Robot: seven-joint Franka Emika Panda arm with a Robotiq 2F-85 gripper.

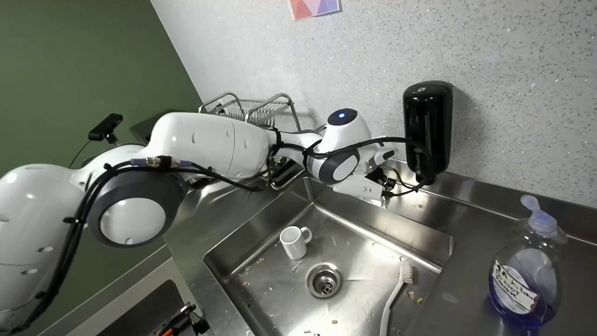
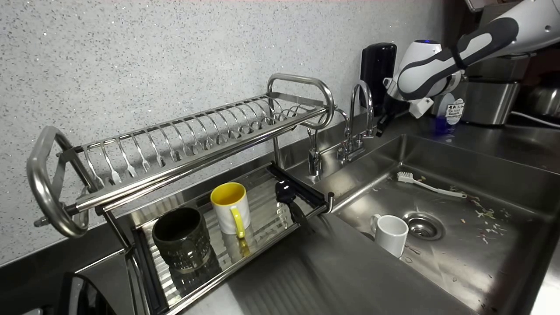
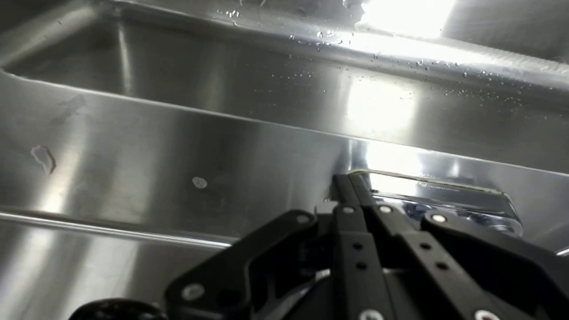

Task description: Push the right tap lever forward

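"Can you make out the gripper point(image 3: 350, 181) from here?"

"Yes. It slants down beside the gooseneck tap point(image 2: 352, 107), at the far edge of the sink point(image 1: 392, 228). Its two black fingers point(image 3: 341, 189) lie side by side, pressed together."

"And the right tap lever point(image 2: 366, 136)?"

"Low on the tap, the short chrome handle on its right side. The fingers are just beside it; whether they touch it, I can't tell from where I stand."

"A black dispenser point(image 1: 428, 126) hangs on the wall point(image 1: 513, 93) to the right of the tap."

"I see it. Down in the sink, a white mug point(image 1: 292, 247) stands upright just left of the drain point(image 1: 323, 280)."

"And a white brush point(image 1: 390, 299) lies on the right, with scraps point(image 2: 488, 213) strewn around the sink floor."

"Farther right, on the counter point(image 1: 466, 252), there's a clear bottle point(image 1: 524, 280) with purple-blue liquid in the bottom."

"Over on the left, the dish rack point(image 2: 210, 156) stands above a tray point(image 2: 264, 201) that holds a dark mug point(image 2: 183, 243), with a yellow-lined mug point(image 2: 225, 218) to its right."
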